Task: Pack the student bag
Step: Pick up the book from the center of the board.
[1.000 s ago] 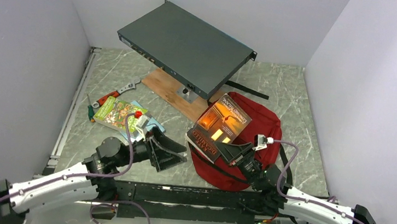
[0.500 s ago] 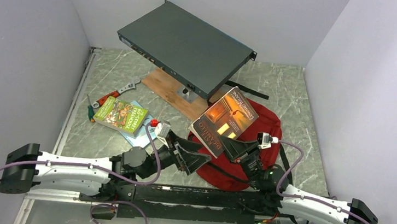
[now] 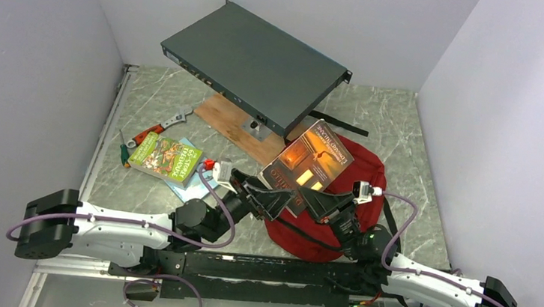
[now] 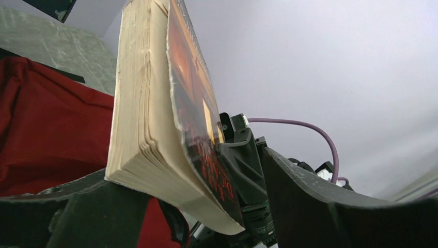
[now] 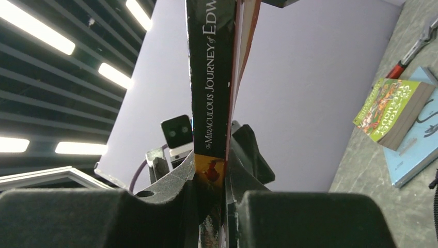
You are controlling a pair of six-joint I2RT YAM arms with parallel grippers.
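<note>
Fingers [image 5: 289, 217] of the right gripper [image 3: 318, 202] are pinched narrowly on the spine edge of a paperback book [image 3: 312, 157]. They hold it off the table and tilted, with its orange-and-black cover facing up. The left gripper [image 3: 270, 201] stands wide, with its fingers [image 4: 320, 201] on either side of the book's near corner. In the left wrist view the page block sits against or just beside one finger, and the other finger is clear of the cover. The left gripper does not grip the book yet.

Taking the arm bases as 6 o'clock, the student bag [image 3: 365, 174], red soft fabric with black webbing, lies on the marbled table [image 3: 406, 136] at 4 o'clock, directly under the book. A flat dark grey metal box [image 3: 255, 65] sits tilted at 12 o'clock above a wooden board [image 3: 220, 115]. A green book [image 3: 165, 158] lies at 9 o'clock on a flat blue item [image 3: 211, 169]. A red-handled tool [image 3: 157, 129] lies at 10 o'clock.
</note>
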